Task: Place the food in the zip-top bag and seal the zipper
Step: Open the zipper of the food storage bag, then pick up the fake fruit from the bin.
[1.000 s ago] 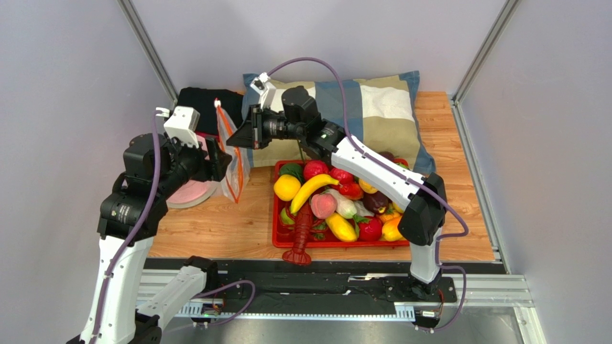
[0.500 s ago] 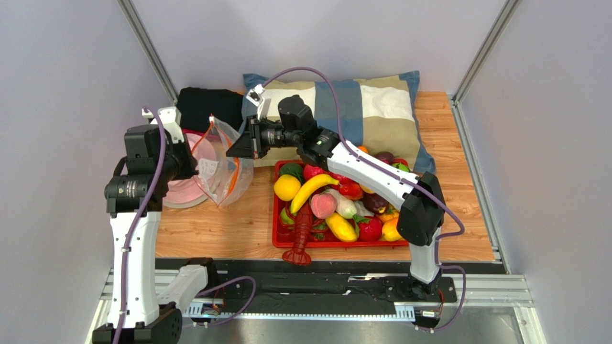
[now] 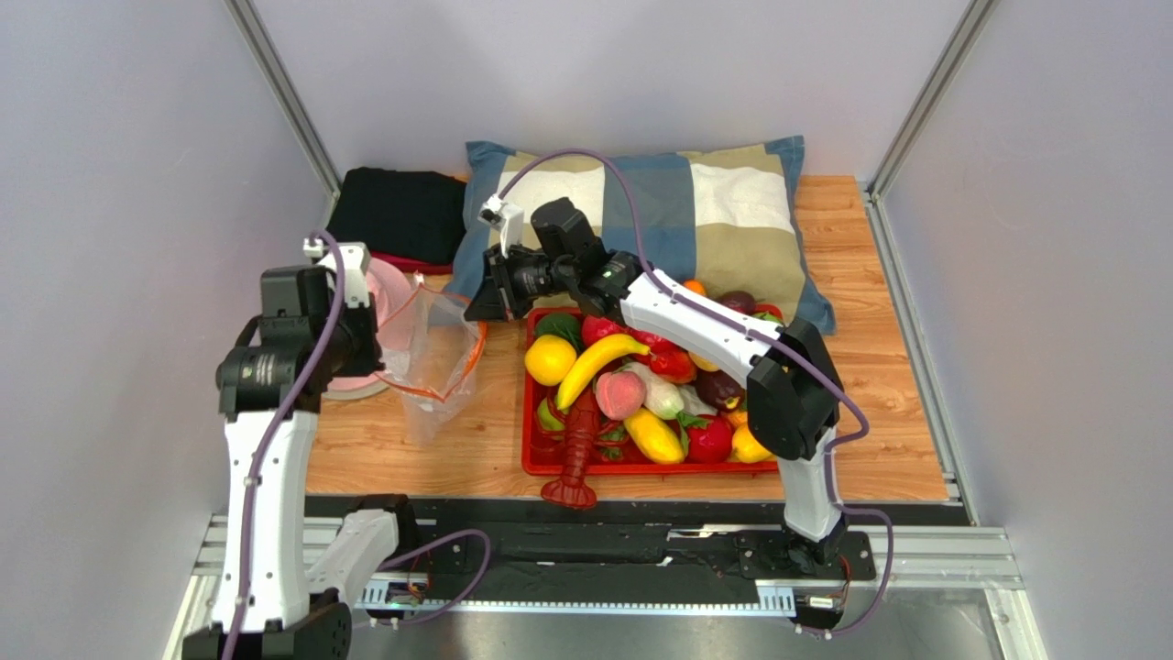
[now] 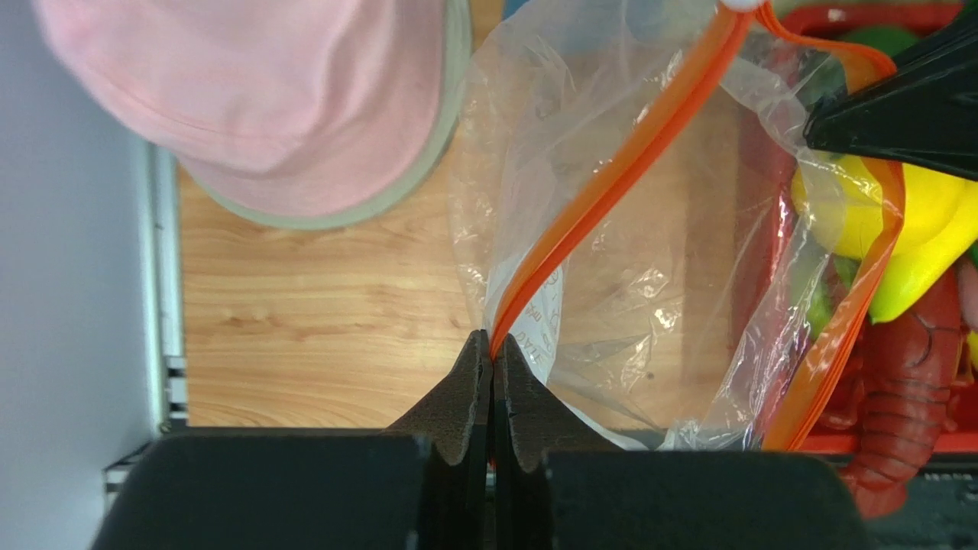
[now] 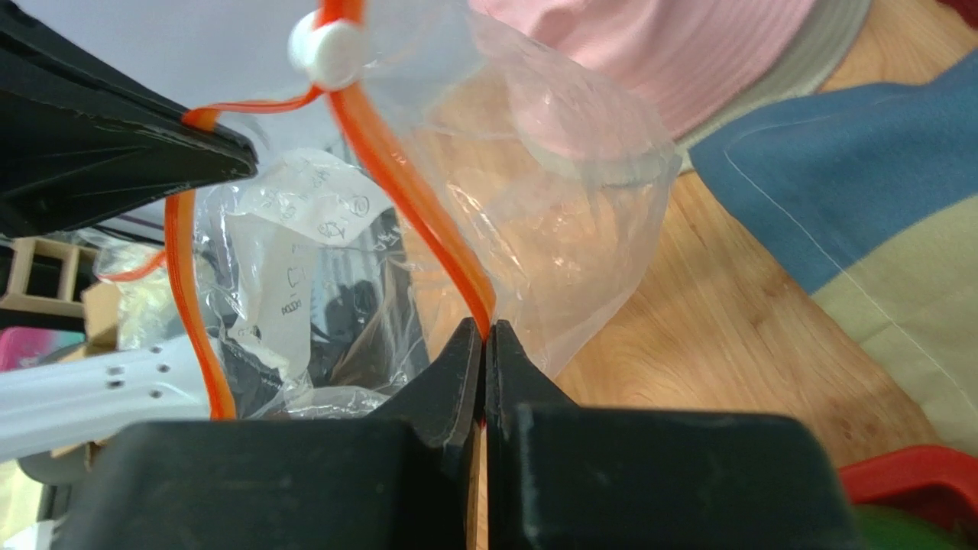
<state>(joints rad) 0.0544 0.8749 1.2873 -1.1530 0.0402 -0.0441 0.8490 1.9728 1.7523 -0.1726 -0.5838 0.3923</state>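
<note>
Now, at the far left a pink hat (image 4: 287,92) lies on the wooden table (image 3: 413,454), and just beside it the left gripper (image 4: 494,344) is closed tight on one side of the zipper (image 4: 620,172) of the zip-top bag (image 3: 434,344). The bag hangs between the two arms with its mouth spread open, and the right gripper (image 5: 483,332) pinches the opposite side of the orange strip. Further right the food (image 3: 656,437) is heaped in the red tray (image 3: 647,468), with a yellow banana (image 3: 599,360) and a pink peach (image 3: 620,393) on top.
</note>
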